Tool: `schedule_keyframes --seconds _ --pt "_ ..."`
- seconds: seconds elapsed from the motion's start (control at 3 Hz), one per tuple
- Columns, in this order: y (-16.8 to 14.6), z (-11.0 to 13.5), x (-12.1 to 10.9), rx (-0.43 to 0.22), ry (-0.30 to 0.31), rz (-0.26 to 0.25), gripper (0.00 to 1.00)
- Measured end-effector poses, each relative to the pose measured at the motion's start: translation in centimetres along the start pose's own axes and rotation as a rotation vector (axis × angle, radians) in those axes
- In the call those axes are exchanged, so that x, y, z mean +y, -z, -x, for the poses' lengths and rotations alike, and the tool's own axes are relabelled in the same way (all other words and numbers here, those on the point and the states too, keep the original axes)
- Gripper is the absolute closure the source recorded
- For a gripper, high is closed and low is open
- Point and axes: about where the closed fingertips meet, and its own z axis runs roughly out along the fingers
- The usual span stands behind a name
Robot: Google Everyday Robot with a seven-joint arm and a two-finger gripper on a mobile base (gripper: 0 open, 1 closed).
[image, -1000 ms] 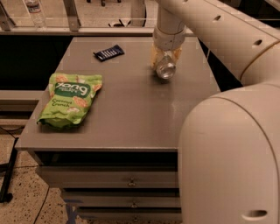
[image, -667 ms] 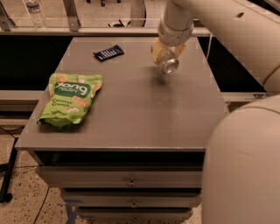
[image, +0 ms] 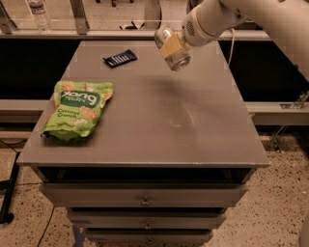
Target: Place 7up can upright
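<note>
The 7up can [image: 177, 59] is a small silvery can, held tilted in the air above the far middle of the grey table [image: 154, 116]. My gripper [image: 171, 47] is shut on the can, its pale fingers [image: 169, 47] clamped across the can's body. The can's shiny ends point up-left and down-right. The white arm reaches in from the upper right.
A green snack bag [image: 77, 110] lies flat at the table's left side. A small dark blue packet [image: 120, 58] lies at the far left-centre. Drawers [image: 145, 198] sit below the table's front edge. A clear bottle [image: 37, 10] stands beyond the table at far left.
My gripper has lifted the can off the table's far right area and swung it up and to the left. The arm has pulled back out of the foreground.
</note>
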Motion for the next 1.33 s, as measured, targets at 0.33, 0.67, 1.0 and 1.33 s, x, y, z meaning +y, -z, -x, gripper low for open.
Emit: schedule_keyframes --seconds 0.33,0.67,1.0,1.33 --pt "0.7 0.5 1.2 -0.052 0.051 0.057 1.00" --pt "0.5 0.4 1.0 -0.044 0.056 0.047 1.00" --pt "0.2 1.2 0.9 -0.071 0.128 0.063 1.00" --pt "-0.6 2.0 1.3 -0.088 0.249 0.111 1.00"
